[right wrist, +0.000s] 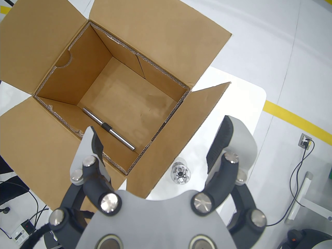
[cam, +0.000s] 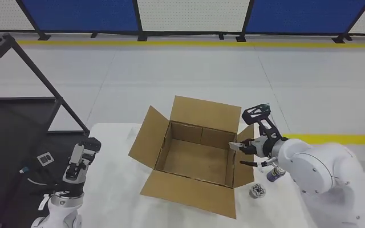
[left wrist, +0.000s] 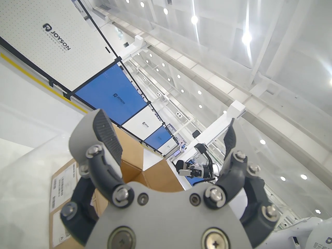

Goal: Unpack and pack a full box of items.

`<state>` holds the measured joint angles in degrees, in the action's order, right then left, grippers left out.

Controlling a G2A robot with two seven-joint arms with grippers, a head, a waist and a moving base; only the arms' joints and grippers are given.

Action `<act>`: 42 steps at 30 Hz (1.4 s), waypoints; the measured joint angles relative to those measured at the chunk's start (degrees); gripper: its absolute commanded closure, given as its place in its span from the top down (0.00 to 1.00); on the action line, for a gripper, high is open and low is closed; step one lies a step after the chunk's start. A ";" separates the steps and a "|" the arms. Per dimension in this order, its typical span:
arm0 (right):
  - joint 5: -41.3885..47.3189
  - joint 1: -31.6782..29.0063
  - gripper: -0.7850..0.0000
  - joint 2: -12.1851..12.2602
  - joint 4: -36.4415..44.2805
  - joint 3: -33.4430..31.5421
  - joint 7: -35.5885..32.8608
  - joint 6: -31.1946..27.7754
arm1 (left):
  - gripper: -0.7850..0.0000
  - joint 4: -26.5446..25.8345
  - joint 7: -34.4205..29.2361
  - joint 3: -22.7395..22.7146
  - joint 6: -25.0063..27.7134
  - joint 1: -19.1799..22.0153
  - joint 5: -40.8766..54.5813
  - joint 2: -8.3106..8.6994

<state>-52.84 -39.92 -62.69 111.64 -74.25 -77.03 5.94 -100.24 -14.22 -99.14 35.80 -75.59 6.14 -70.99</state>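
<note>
The white table (cam: 117, 188) lies across the lower middle of the top view. The open cardboard box (cam: 194, 135) stands at the frame's centre with all four flaps folded outward. The right gripper (right wrist: 158, 130) hangs at the right of that frame, over the box's right-hand flap, with its jaws spread wide and nothing between them. The left gripper (left wrist: 166, 123) sits at the lower left, well apart from the box, equally wide open and empty, and aimed up at the ceiling. In the right wrist view, a slim metal rod (right wrist: 109, 128) with a dark band at its middle lies flat on the box floor, near the front wall, the lower one in the top view. A small metal flanged hub (cam: 258, 190) stands on the table at the lower right of the top view, just beside the box, and a small dark container (cam: 276, 174) stands near it. The main risk, as I judge it, is that flap and the wall rim beneath it: a finger descending for the rod could snag the cardboard and drag or tip the box, which might knock the hub. The rod is thin and round and lies close to the wall, so it may also roll or slip from the pads. It lies below the right gripper, down inside the box, untouched and slightly inward of the open fingers.
</note>
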 measured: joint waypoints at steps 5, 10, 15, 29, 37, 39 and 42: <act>0.01 0.00 1.00 0.00 0.00 0.00 0.00 0.00 | 1.00 0.00 0.00 0.00 -0.01 0.00 0.00 0.00; 0.01 0.00 1.00 0.00 0.00 0.00 0.00 0.00 | 1.00 0.00 0.00 0.00 -0.01 0.00 0.00 0.00; 0.01 0.00 1.00 0.00 0.00 0.00 0.00 0.00 | 1.00 0.00 0.00 0.00 -0.01 0.00 0.00 0.00; 12.87 0.85 1.00 0.13 -7.08 -3.81 -4.86 5.65 | 1.00 -0.31 -1.98 -4.19 -0.04 -3.45 0.51 0.61; 13.85 3.75 1.00 0.17 -11.89 -3.07 -8.12 10.46 | 1.00 -0.17 -2.68 -5.89 0.16 -5.32 4.05 0.81; 13.86 3.73 1.00 0.16 -11.87 -3.09 -8.08 10.42 | 1.00 -0.17 -2.67 -5.88 0.16 -5.30 4.00 0.81; 13.87 3.73 1.00 0.16 -11.87 -3.09 -8.08 10.42 | 1.00 -0.17 -2.67 -5.87 0.17 -5.30 3.99 0.81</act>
<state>-38.97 -36.19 -62.52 99.77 -77.34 -85.11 16.37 -100.41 -16.88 -105.02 35.96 -80.89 10.13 -70.18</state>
